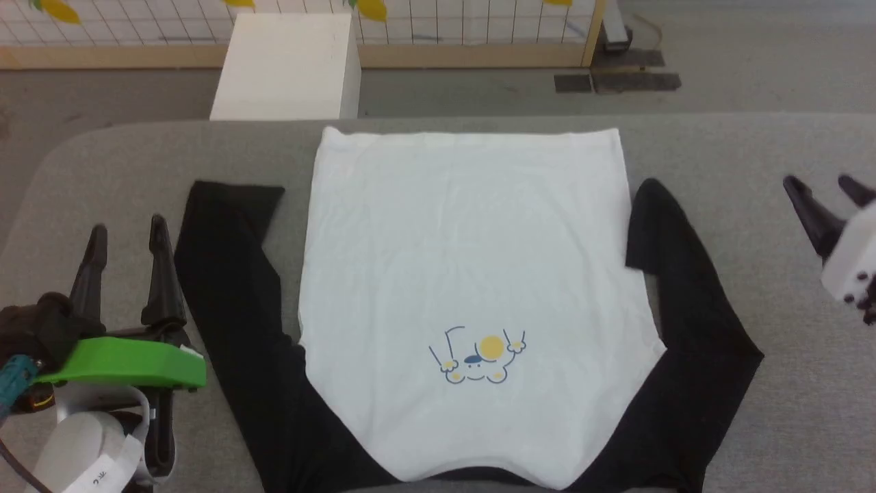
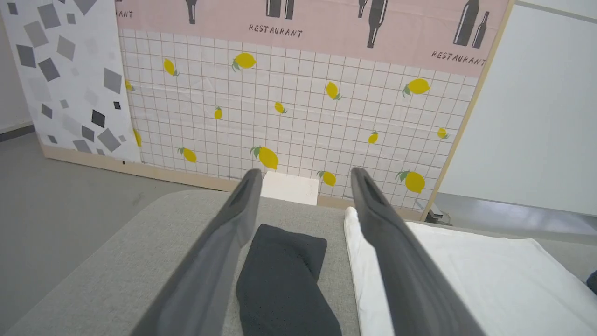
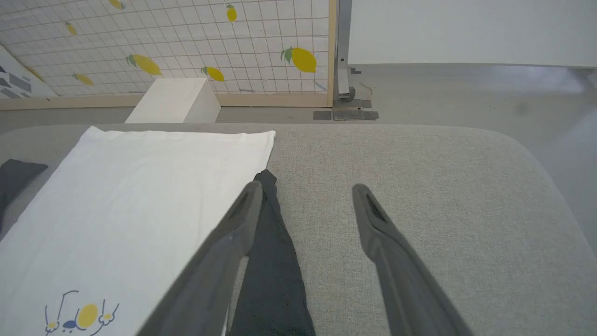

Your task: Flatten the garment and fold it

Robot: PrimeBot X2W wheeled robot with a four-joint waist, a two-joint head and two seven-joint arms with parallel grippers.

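Head view: garment (image 1: 465,274) lying flat, hem nearing far edge of table (image 1: 753,157); left gripper (image 1: 129,229), right gripper (image 1: 821,183) hovering wide-spread, empty, over side margins.

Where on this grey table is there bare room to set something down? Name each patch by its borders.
Free: right of the right sleeve, where the right pincer hovers. Also left of the left sleeve, around the left pincer. The shirt crowds the middle.

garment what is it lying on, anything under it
The garment lies spread on the grey fabric-covered table, which shows all around it. Anything beneath the cloth is covered, though no bulge shows.
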